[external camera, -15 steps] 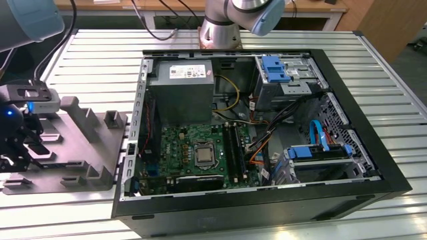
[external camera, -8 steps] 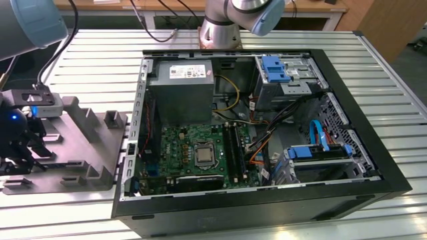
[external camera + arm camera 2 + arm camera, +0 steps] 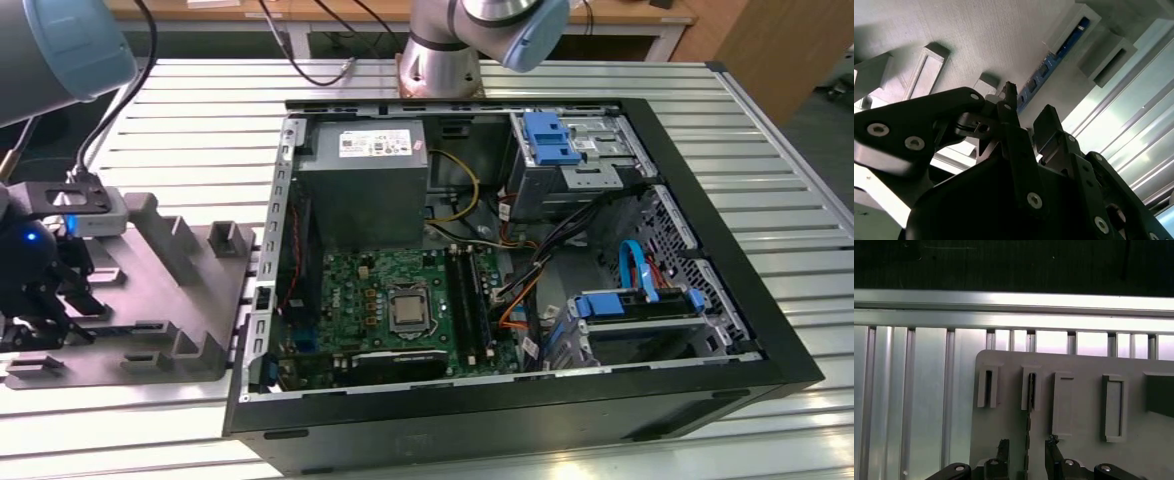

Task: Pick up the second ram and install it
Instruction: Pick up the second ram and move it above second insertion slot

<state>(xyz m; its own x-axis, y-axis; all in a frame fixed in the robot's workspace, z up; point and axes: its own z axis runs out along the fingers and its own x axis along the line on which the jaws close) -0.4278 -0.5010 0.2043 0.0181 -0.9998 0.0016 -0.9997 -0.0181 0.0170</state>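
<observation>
The second ram [image 3: 1056, 54] is a thin blue-green stick that stands on its edge in slotted tabs of the grey tray [image 3: 979, 35]. In the first wrist view the ram [image 3: 1030, 390] shows edge-on as a dark line across the tray [image 3: 1079, 365]. My gripper [image 3: 1027, 445] is open and straddles the stick's middle, one black finger [image 3: 1003, 446] on each side with a gap to the board. The second wrist view shows the gripper [image 3: 1028, 107] the same way. In the exterior view the gripper [image 3: 40, 310] hangs low over the tray [image 3: 160, 290], at that view's left.
An open black computer case [image 3: 694, 330] lies beside the tray on a slatted aluminium table [image 3: 200, 130]. Inside are the green motherboard [image 3: 360, 285], long dark memory slots [image 3: 463, 290], a grey power supply [image 3: 360, 190], cables and blue drive brackets [image 3: 550, 138].
</observation>
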